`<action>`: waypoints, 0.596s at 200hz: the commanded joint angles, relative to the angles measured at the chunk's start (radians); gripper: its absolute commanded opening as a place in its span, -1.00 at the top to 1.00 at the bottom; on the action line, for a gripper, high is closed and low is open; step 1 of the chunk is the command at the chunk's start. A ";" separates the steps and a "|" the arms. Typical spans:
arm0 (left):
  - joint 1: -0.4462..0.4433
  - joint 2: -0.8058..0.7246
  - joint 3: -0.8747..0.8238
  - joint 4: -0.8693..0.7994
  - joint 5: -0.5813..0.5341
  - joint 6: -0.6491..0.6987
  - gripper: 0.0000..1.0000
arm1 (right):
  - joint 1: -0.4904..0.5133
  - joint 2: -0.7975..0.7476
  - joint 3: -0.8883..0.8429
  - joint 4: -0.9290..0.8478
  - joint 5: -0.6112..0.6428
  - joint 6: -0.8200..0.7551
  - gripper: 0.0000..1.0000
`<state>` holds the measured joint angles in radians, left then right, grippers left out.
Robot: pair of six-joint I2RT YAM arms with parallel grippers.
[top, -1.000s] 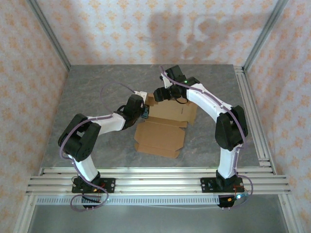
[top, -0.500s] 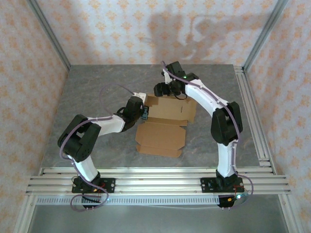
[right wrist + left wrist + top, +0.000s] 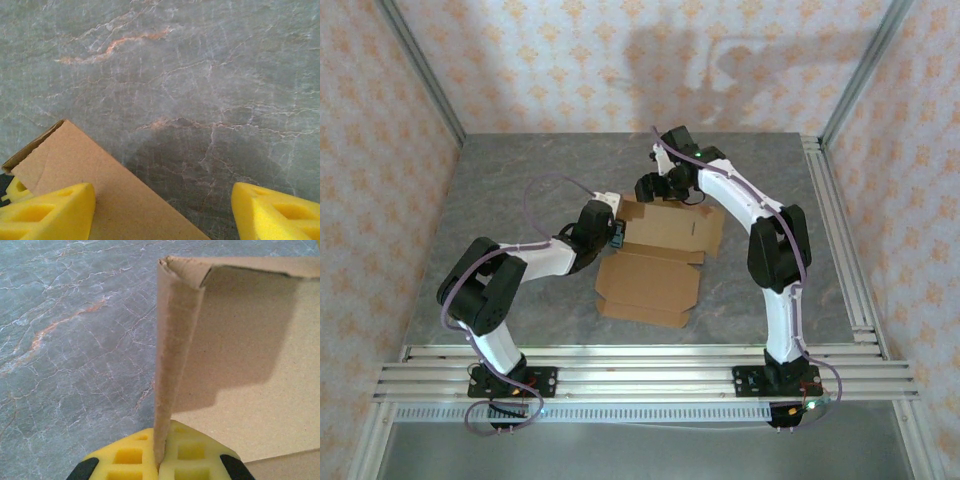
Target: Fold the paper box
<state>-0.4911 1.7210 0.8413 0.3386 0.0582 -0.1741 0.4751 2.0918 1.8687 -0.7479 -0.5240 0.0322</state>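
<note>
Grey marbled tabletop (image 3: 520,200) between patterned pink walls (image 3: 380,200) is my workspace. Closest to the arm bases, the plain brown cardboard mailer box (image 3: 650,275) lies mid-table, its front panel flat and its rear part partly raised. At the box's left edge my left gripper (image 3: 616,232) is pressed together on an upright side flap (image 3: 175,365), whose near end sits pinched between the yellow foam pads (image 3: 125,460). Farther back, my right gripper (image 3: 653,188) hangs at the box's far left corner. Its yellow pads (image 3: 45,210) are spread wide, one against a cardboard panel (image 3: 115,195), the other apart from it over bare stone.
</note>
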 commanded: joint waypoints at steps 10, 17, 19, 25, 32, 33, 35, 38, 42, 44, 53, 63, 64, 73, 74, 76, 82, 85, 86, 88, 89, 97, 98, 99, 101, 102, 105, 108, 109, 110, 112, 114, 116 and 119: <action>-0.008 -0.032 -0.024 0.037 -0.037 0.005 1.00 | -0.001 0.022 0.025 -0.071 -0.082 -0.045 -0.37; -0.008 -0.034 -0.027 0.040 -0.040 0.002 1.00 | -0.001 0.022 0.023 -0.076 -0.100 -0.060 -0.35; -0.008 -0.035 -0.027 0.039 -0.041 0.003 1.00 | -0.001 0.022 0.023 -0.077 -0.102 -0.061 -0.35; -0.009 -0.035 -0.026 0.038 -0.043 0.003 1.00 | -0.001 0.018 0.020 -0.079 -0.115 -0.073 -0.34; -0.010 -0.036 -0.028 0.036 -0.044 0.004 1.00 | -0.001 0.011 0.011 -0.076 -0.127 -0.082 -0.34; -0.010 -0.035 -0.027 0.036 -0.044 0.004 1.00 | 0.000 0.010 0.009 -0.076 -0.129 -0.083 -0.34; -0.010 -0.036 -0.027 0.036 -0.044 0.004 1.00 | -0.001 0.008 0.005 -0.074 -0.132 -0.085 -0.34; -0.009 -0.037 -0.028 0.036 -0.046 0.005 1.00 | 0.000 0.004 0.001 -0.071 -0.137 -0.088 -0.34; -0.010 -0.039 -0.029 0.037 -0.047 0.004 1.00 | 0.000 0.000 -0.005 -0.069 -0.141 -0.092 -0.34; -0.011 -0.038 -0.029 0.037 -0.046 0.005 1.00 | -0.001 -0.003 -0.009 -0.069 -0.140 -0.094 -0.34; -0.010 -0.040 -0.031 0.040 -0.052 0.004 1.00 | -0.001 -0.008 -0.019 -0.069 -0.143 -0.102 -0.33; -0.013 -0.040 -0.033 0.042 -0.058 0.005 1.00 | 0.000 -0.010 -0.026 -0.078 -0.146 -0.115 -0.31; -0.013 -0.040 -0.034 0.042 -0.059 0.004 1.00 | -0.001 -0.009 -0.026 -0.080 -0.148 -0.116 -0.30; -0.015 -0.040 -0.037 0.051 -0.063 0.002 1.00 | -0.001 -0.009 -0.029 -0.094 -0.155 -0.127 -0.29; -0.015 -0.040 -0.037 0.053 -0.063 0.001 1.00 | -0.001 -0.008 -0.029 -0.095 -0.156 -0.129 -0.29; -0.015 -0.040 -0.039 0.053 -0.063 0.001 1.00 | -0.001 -0.007 -0.029 -0.097 -0.158 -0.131 -0.29; -0.017 -0.039 -0.039 0.054 -0.063 0.000 1.00 | -0.001 -0.008 -0.031 -0.104 -0.166 -0.140 -0.27; -0.017 -0.040 -0.039 0.054 -0.063 0.000 1.00 | -0.001 -0.009 -0.034 -0.104 -0.168 -0.143 -0.27; -0.017 -0.040 -0.039 0.054 -0.063 0.000 1.00 | 0.000 -0.010 -0.035 -0.104 -0.169 -0.145 -0.27; -0.017 -0.039 -0.040 0.055 -0.063 0.000 1.00 | 0.000 -0.011 -0.035 -0.104 -0.170 -0.147 -0.26; -0.017 -0.039 -0.040 0.054 -0.064 -0.001 1.00 | -0.001 -0.012 -0.035 -0.104 -0.170 -0.147 -0.26; -0.018 -0.038 -0.039 0.054 -0.064 -0.001 1.00 | 0.000 -0.026 -0.051 -0.089 -0.169 -0.150 -0.26; -0.018 -0.038 -0.040 0.054 -0.064 -0.002 1.00 | 0.000 -0.029 -0.055 -0.086 -0.169 -0.150 -0.26; -0.018 -0.038 -0.039 0.054 -0.064 -0.002 1.00 | -0.001 -0.031 -0.057 -0.083 -0.169 -0.150 -0.26; -0.018 -0.037 -0.041 0.054 -0.064 -0.002 1.00 | -0.001 -0.038 -0.063 -0.074 -0.168 -0.151 -0.26; -0.018 -0.038 -0.042 0.054 -0.064 -0.002 1.00 | -0.001 -0.040 -0.068 -0.070 -0.167 -0.152 -0.26; -0.019 -0.037 -0.041 0.055 -0.063 -0.002 1.00 | -0.001 -0.051 -0.079 -0.056 -0.166 -0.152 -0.26; -0.020 -0.038 -0.041 0.054 -0.066 -0.001 1.00 | -0.001 -0.061 -0.094 -0.040 -0.166 -0.152 -0.26; -0.020 -0.038 -0.041 0.055 -0.066 -0.001 1.00 | -0.001 -0.065 -0.098 -0.034 -0.166 -0.152 -0.26; -0.020 -0.038 -0.041 0.055 -0.066 -0.002 1.00 | -0.001 -0.068 -0.103 -0.029 -0.166 -0.153 -0.26; -0.021 -0.037 -0.042 0.055 -0.067 -0.002 1.00 | -0.001 -0.075 -0.111 -0.019 -0.167 -0.154 -0.26; -0.020 -0.038 -0.043 0.054 -0.067 -0.001 1.00 | -0.001 -0.082 -0.120 -0.009 -0.167 -0.154 -0.26; -0.020 -0.039 -0.043 0.055 -0.068 0.000 1.00 | -0.001 -0.090 -0.128 0.000 -0.168 -0.155 -0.26; -0.021 -0.038 -0.043 0.056 -0.068 0.000 1.00 | -0.001 -0.101 -0.140 0.014 -0.172 -0.156 -0.26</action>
<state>-0.5045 1.7096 0.8146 0.3672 0.0360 -0.1741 0.4675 2.0804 1.8202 -0.7464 -0.6567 -0.0792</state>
